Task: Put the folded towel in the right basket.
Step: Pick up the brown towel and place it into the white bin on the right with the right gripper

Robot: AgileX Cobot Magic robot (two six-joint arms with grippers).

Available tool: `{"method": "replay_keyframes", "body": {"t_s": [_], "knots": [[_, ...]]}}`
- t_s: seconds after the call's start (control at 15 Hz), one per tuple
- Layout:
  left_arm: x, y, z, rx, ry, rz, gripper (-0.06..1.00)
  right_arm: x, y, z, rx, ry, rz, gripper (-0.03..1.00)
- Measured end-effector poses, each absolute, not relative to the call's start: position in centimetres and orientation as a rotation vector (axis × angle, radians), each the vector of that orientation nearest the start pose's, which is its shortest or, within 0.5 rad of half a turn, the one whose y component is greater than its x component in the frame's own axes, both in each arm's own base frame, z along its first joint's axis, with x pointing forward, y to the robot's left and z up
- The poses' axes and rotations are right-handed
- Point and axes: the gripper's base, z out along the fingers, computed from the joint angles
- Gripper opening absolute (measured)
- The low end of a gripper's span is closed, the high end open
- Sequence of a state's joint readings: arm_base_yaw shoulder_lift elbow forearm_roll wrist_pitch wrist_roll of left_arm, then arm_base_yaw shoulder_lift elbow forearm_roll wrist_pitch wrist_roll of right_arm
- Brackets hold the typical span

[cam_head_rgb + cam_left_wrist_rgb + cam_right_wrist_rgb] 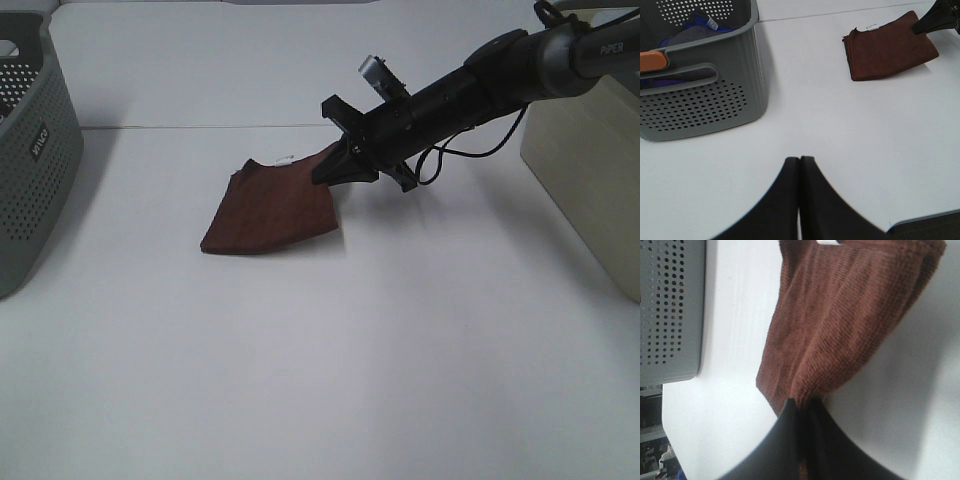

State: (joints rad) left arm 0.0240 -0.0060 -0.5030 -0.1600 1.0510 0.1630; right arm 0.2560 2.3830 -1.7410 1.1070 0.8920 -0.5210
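The folded brown towel (272, 208) lies on the white table near the middle, with its right corner lifted. My right gripper (328, 166) is shut on that corner; in the right wrist view the towel (850, 315) hangs from the closed fingertips (790, 415). The towel also shows in the left wrist view (887, 47). The right basket (590, 170) is a cream box at the right edge, to the right of the gripper. My left gripper (800, 167) is shut and empty above bare table, far from the towel.
A grey perforated basket (30, 160) stands at the left edge; in the left wrist view this basket (700, 100) holds blue, grey and orange cloth. A seam runs across the table behind the towel.
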Motion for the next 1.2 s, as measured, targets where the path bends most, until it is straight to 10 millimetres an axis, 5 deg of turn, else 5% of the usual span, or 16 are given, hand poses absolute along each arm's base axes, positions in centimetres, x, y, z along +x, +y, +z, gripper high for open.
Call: {"method": "replay_keyframes", "body": {"t_s": [0.13,0.53,0.8,1.2], "knots": [[-0.6,-1.3,28.0,0.147,2.011,-0.072,0.0,45.5,18.5,12.9,-0.138,2.637,1.242,0.02],[-0.6,-1.3,28.0,0.147,2.011,-0.072,0.0,45.1,16.3,21.2,-0.169,2.47,1.328,0.02],[-0.6,-1.3,28.0,0.147,2.011,-0.072,0.0,46.3,10.0,27.4,-0.09,2.277,1.43,0.02],[-0.6,-1.3,28.0,0.147,2.011,-0.072,0.0,47.4,-3.8,35.0,0.21,1.897,1.469,0.02]]}}
